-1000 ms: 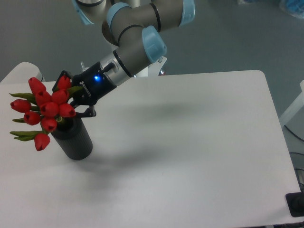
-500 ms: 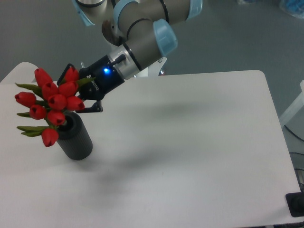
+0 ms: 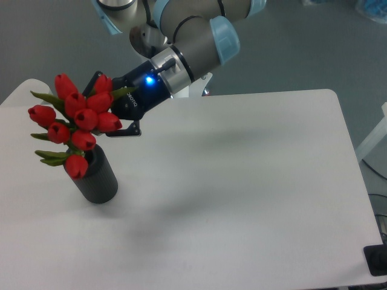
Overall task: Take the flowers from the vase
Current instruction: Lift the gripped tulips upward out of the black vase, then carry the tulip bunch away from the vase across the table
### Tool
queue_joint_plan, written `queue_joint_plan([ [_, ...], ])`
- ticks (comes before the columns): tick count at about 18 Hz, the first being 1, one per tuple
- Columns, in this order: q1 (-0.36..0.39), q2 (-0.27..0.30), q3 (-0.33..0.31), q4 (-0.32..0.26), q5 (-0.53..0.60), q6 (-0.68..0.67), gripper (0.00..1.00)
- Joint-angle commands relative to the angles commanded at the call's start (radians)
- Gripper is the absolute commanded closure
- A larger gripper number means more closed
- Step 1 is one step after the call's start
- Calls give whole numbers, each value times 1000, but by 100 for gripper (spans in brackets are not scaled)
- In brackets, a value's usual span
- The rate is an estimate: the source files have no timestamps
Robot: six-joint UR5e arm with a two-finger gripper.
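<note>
The flowers [image 3: 77,123], a bunch of red tulip buds with green leaves, hang tilted above the vase's mouth at the table's left. My gripper [image 3: 112,116] reaches in from the upper right and is shut on the flowers; the buds hide the stems and most of the fingers. The vase [image 3: 97,176] is a matte black cylinder standing upright on the white table [image 3: 242,181], directly below the bunch. The lowest bud overlaps the vase's rim in this view, and I cannot tell whether the stems are still inside.
The arm's grey and light-blue links [image 3: 193,36] stretch over the table's back edge. A black object [image 3: 378,260] sits at the table's front right corner. Grey floor lies beyond the table.
The gripper has lifted the flowers up and to the right over the last second. The vase has stayed in place.
</note>
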Motion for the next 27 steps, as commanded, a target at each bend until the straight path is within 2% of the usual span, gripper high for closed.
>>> queue_joint_plan([
  [9, 32, -2, 31, 0, -39, -28, 90],
  [14, 60, -67, 113, 5, -20, -34, 94],
  [15, 81, -107, 147, 11, -20, -28, 94],
  [16, 86, -121, 175, 14, -14, -28, 94],
  [24, 92, -218, 380, 8, 266, -97, 98],
  [27, 91, -229, 411, 9, 401, -91, 100],
])
